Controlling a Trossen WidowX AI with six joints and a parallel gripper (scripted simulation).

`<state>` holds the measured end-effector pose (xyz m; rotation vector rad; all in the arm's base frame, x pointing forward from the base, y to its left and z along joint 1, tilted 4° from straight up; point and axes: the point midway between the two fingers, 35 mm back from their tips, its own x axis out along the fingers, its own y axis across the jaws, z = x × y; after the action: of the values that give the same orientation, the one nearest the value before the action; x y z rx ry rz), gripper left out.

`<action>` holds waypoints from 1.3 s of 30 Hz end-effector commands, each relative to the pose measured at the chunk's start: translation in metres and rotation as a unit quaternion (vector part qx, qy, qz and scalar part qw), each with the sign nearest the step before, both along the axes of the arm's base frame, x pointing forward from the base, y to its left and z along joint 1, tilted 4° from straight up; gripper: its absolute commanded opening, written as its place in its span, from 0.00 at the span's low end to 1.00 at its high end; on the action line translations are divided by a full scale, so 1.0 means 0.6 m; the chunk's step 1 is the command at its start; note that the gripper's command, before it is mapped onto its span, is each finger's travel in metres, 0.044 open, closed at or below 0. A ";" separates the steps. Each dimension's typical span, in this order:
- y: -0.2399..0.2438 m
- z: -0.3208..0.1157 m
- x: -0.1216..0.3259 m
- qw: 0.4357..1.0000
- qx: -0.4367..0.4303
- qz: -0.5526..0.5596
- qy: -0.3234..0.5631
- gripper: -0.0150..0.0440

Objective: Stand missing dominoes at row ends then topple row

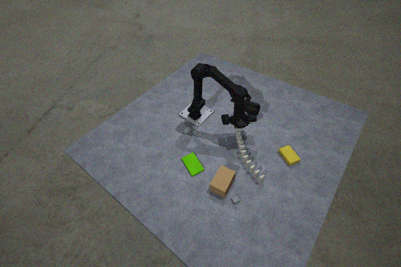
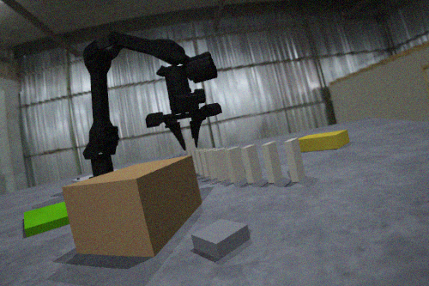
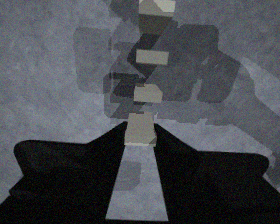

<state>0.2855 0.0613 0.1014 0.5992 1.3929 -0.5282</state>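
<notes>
Nearest in the outside view, a small grey block [image 1: 235, 199] [image 2: 220, 235] lies flat on the grey mat [image 1: 152, 195] [image 2: 343, 217]. Just left of it and a little farther back sits a big tan box [image 1: 222, 182] [image 2: 129, 204], and at the far left, partly behind the box, a flat green block [image 1: 192, 164] [image 2: 46, 217] lies on the mat. Behind the grey block, to its right, the near end of a curved row of standing cream dominoes [image 1: 250, 164] [image 2: 252, 163] [image 3: 152, 57] begins; the row runs away to the left, its pieces spaced apart. A yellow block [image 1: 289, 155] [image 2: 324, 141] lies to the right of the row. At the row's far end, the gripper [image 1: 239, 128] [image 2: 191, 146] [image 3: 140, 126] points down with its fingers grasping one upright cream domino [image 2: 190, 144] [image 3: 140, 129], in line with the row and near its last standing piece. Whether the held domino touches the mat, I cannot tell. Farther back on the left, the black arm [image 1: 197, 86] [image 2: 99, 93] rises from a pale base plate [image 1: 206, 115] and bends over toward the row.
</notes>
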 end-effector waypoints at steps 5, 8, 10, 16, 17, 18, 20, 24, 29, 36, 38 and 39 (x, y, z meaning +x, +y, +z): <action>-0.001 -0.035 -0.005 1.000 0.000 0.000 0.005 0.44; -0.001 -0.035 -0.005 1.000 0.000 0.000 0.005 0.44; -0.001 -0.035 -0.005 1.000 0.000 0.000 0.005 0.44; -0.001 -0.035 -0.005 1.000 0.000 0.000 0.005 0.52; -0.001 -0.035 -0.005 1.000 0.000 0.000 0.005 0.57; -0.001 -0.035 -0.005 1.000 0.000 0.000 0.005 0.61; -0.001 -0.035 -0.005 1.000 0.000 0.000 0.005 0.70; -0.001 -0.035 -0.005 1.000 0.000 0.000 0.005 0.88; -0.001 -0.035 -0.005 1.000 0.000 0.000 0.005 1.00; 0.001 0.084 -0.003 1.000 0.000 0.000 0.005 1.00; 0.000 0.128 -0.011 1.000 0.000 0.000 0.005 1.00; -0.001 0.150 -0.017 1.000 -0.001 -0.001 0.005 1.00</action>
<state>0.2829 0.0615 0.1518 0.5881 1.4152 -0.5390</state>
